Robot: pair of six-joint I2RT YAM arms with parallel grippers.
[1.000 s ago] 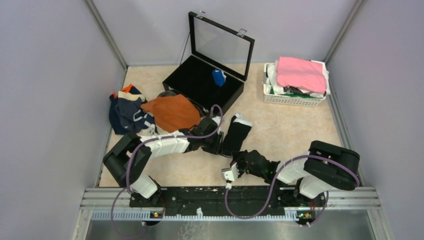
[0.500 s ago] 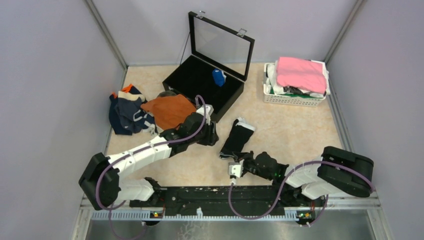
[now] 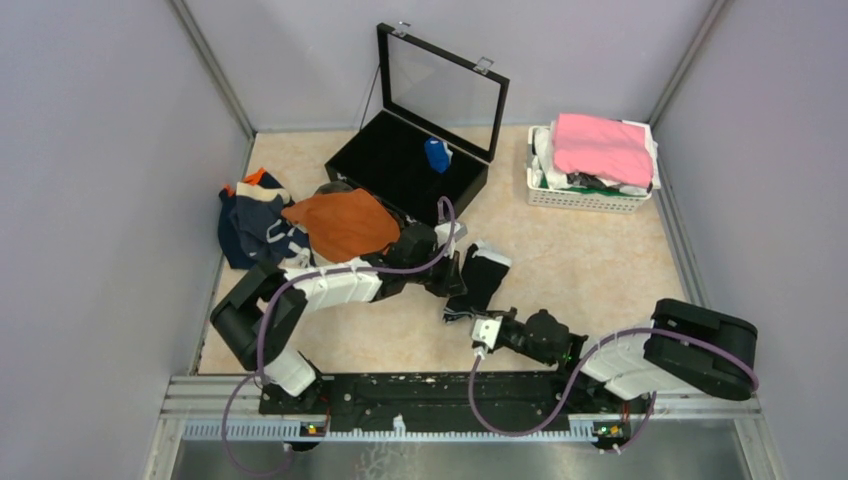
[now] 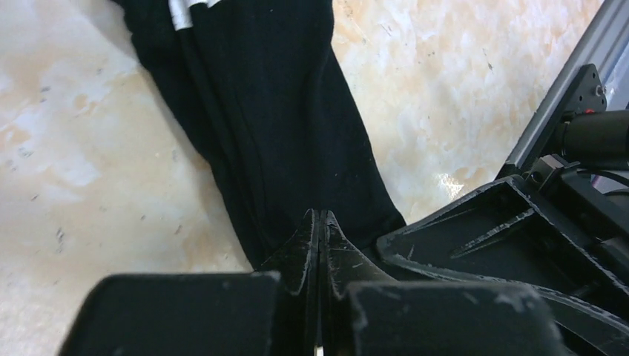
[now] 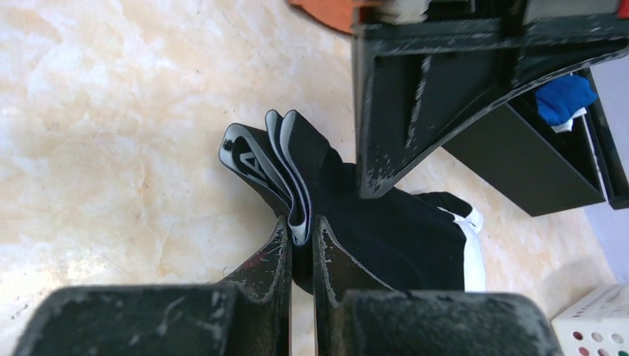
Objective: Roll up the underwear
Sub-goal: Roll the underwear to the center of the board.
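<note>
Black underwear (image 3: 482, 272) with a white waistband lies stretched out mid-table, also seen in the left wrist view (image 4: 274, 111) and the right wrist view (image 5: 386, 230). My right gripper (image 3: 468, 320) is shut on its bunched near end, with the folded band pinched between the fingers (image 5: 300, 222). My left gripper (image 3: 460, 283) rests low on the same garment with its jaws pressed flat together (image 4: 319, 216); no fabric shows between them. More underwear is heaped at the left: a rust-orange pair (image 3: 343, 222) and navy ones (image 3: 250, 225). A royal blue roll (image 3: 437, 153) sits in the black case (image 3: 400, 170).
The black case stands open at the back with its glass lid up. A white basket (image 3: 590, 195) at the back right holds a pink folded cloth (image 3: 600, 148) and white items. Grey walls close in both sides. The metal rail (image 3: 450, 385) runs along the near edge.
My left arm swung back toward the orange pile, then returned to the black underwear, and its jaws closed. The right gripper rose slightly, still holding the garment's end.
</note>
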